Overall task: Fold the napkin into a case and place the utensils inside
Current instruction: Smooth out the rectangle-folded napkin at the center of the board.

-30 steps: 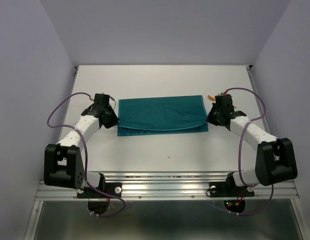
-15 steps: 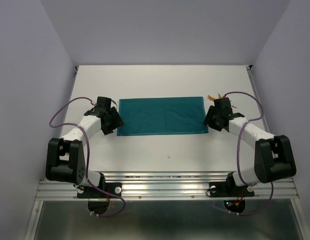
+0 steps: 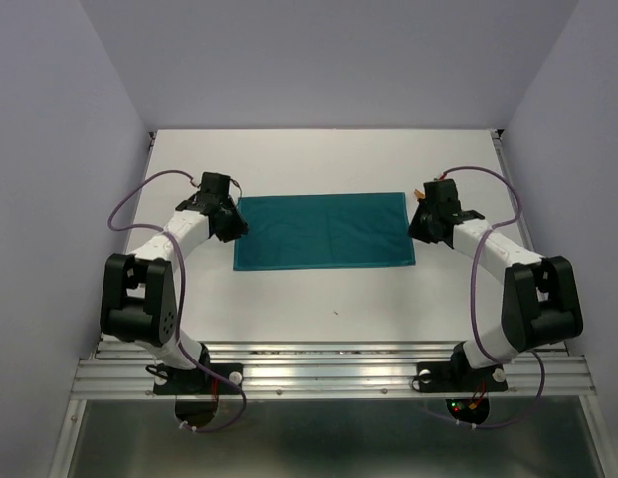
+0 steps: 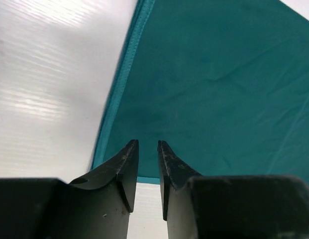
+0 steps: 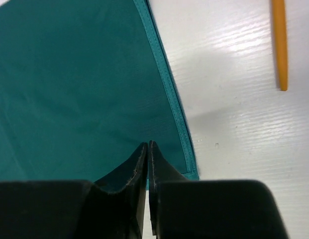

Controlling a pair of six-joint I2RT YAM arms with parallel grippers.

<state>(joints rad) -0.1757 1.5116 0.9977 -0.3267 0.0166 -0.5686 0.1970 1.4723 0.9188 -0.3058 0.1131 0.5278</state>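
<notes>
1. Table (image 3: pixel 328 309), front strip btwn arm bases and cloth: nothing on it, no change there.
2. Napkin (image 3: pixel 323 231) lies mid-table as a flat, wide rectangle, folded in half, near hem straight. A sec ago its top layer was loose, w/ a bowed near edge and the under layer showing. That layer has now settled flush. My read: first fold is down.
3. L gripper (image 4: pixel 148 144) sits at the cloth's left side and has shifted from the near-left corner toward the far-left one. Jaws stand a narrow gap apart w/ nothing btwn them. Tips are over the cloth, just inside its hem.
4. R gripper (image 5: pixel 147 144) mirrors it on the right side, also moved farther up. Jaws are all but closed, only a hairline slit, and no cloth seen pinched. Tips are over the cloth's corner, just inside the hem.
5. Meaning: both grippers have let go and the cloth rests on its own. They're prob repositioning for the next fold. No case yet, no diagonal flap, so the folding is only part done.
6. Utensils: one orange piece (image 5: pixel 279 45) lies on the table right of the napkin, apart from the hem and untouched. Can't tell if it's the fork, and the second one isn't made out. Insertion not started.
</notes>
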